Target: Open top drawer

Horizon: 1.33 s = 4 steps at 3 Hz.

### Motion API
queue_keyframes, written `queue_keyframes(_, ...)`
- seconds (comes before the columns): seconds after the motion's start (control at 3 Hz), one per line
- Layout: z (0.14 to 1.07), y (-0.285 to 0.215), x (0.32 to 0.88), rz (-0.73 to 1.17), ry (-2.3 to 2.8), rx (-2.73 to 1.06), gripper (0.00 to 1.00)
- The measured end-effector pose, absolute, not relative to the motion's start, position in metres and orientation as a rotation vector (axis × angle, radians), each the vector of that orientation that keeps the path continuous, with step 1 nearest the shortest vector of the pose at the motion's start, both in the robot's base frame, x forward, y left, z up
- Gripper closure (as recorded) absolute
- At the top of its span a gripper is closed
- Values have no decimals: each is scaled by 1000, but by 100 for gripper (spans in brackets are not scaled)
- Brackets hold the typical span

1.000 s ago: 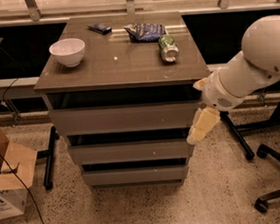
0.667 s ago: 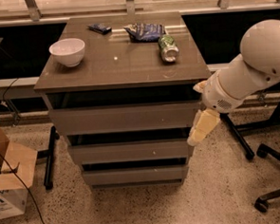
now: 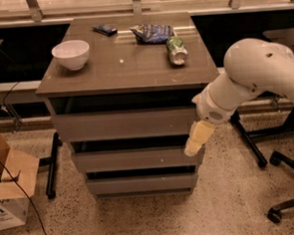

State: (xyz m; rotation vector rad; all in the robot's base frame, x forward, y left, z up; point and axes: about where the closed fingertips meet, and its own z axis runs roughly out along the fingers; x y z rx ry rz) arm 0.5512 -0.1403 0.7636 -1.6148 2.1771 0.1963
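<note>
Gripper: we found the cream-coloured gripper [image 3: 193, 146] at the right front corner of the drawer cabinet [image 3: 44, 88]. It pointed down and to the left, with its tip over the right end of the middle drawer [image 3: 134, 159]. We could not tell whether it touched the panel.
Gripper state: it read as one pale slab, so we could not tell whether it was parted or closed.
Arm: the white arm [image 3: 257, 75] entered from the right edge. Its bulky rounded link sat high, and it sloped down and left to a wrist just beside the right end of the top drawer.
Top drawer: the top drawer [image 3: 123, 124] sat directly under the cabinet top, with a flat handleless grey-taupe front and a dark gap above it. The gripper hung below the drawer's lower right corner.
Lower drawers: the middle drawer and the bottom drawer [image 3: 141, 183] sat beneath it, each narrower than the one above.
Cabinet top: we noted a white bowl [image 3: 71, 54] at the left, a green can [image 3: 176, 51] lying on its side at the right, a blue snack bag [image 3: 151, 33] just behind the can, and a small dark flat item [image 3: 104, 29] at the rear.
Floor: an open cardboard box [image 3: 11, 190] stood at the left and a chair base [image 3: 285, 181] at the right.
</note>
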Motion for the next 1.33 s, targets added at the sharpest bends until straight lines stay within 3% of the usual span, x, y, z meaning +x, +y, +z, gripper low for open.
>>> queue_keyframes(1.33, 686, -111, 659, 262, 2083, -1578, 0)
